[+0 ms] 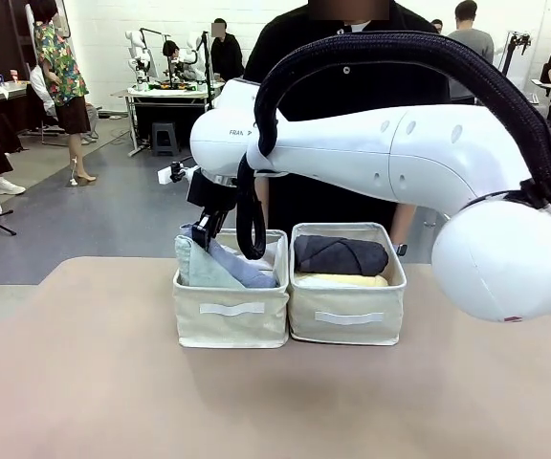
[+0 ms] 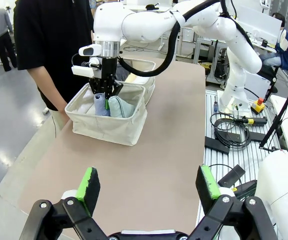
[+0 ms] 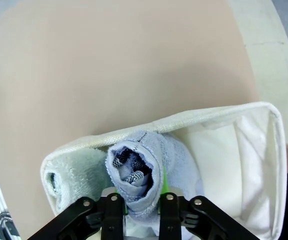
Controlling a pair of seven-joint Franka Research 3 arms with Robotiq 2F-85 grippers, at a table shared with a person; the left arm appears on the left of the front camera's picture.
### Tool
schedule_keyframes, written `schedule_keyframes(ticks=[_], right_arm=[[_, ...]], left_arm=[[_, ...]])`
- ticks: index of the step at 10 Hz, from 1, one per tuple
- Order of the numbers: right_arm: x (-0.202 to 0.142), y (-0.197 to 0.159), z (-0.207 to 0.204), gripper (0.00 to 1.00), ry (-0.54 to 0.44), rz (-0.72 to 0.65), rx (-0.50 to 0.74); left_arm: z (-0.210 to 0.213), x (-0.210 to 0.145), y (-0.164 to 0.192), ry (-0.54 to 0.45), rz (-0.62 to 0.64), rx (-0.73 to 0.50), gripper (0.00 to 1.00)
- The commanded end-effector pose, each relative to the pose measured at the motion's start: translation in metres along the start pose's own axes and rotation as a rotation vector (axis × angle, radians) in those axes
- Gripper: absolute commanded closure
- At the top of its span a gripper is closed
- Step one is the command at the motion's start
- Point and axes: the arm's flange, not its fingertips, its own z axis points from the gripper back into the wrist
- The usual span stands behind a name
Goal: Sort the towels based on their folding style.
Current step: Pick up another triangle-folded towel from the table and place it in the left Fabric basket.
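Towels sit in two beige fabric bins on the tan bench. Light blue folded terry cone towel (image 3: 136, 172) stands between the green-padded fingers of the right end effector (image 3: 140, 210), which is lowered into the left beige bin (image 1: 231, 311); from the wrist view the fingers bracket the cone's base closely, but whether they are pressing it or have let go I cannot tell. Just beside the end effector, in the same bin, the pale green folded terry cone towel (image 3: 76, 175) leans against the blue one, touching it. The bin next over from that end effector, the right beige bin (image 1: 348, 308), touches the first and holds a dark grey rolled terry towel (image 1: 341, 255) lying on top of a yellow rolled terry towel (image 1: 342, 280).

Well apart from both bins, the left end effector (image 2: 149, 187) hangs above the bench (image 2: 149, 150) with its green pads spread wide and nothing between them. A person in a black top (image 2: 51, 45) stands at the far edge, close behind the bins.
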Motion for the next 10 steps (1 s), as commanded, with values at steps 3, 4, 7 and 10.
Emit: schedule_keyframes(ticks=[3, 4, 7, 10], right_arm=[[0.0131, -0.0062, -0.0005, 0.24, 0.011, 0.033, 0.009], [0.0133, -0.0062, -0.0006, 0.42, 0.011, 0.037, 0.011], [0.0127, -0.0063, -0.0009, 0.00, 0.016, 0.043, 0.013], [0.0151, -0.0052, 0.0047, 0.00, 0.008, 0.050, 0.003]], left_arm=[[0.0019, 0.0001, -0.0007, -0.021, -0.021, 0.003, 0.00], [0.0019, 0.0001, -0.0007, -0.021, -0.021, 0.003, 0.00], [0.0019, 0.0001, -0.0007, -0.021, -0.021, 0.003, 0.00], [0.0019, 0.0001, -0.0007, -0.021, -0.021, 0.003, 0.00]])
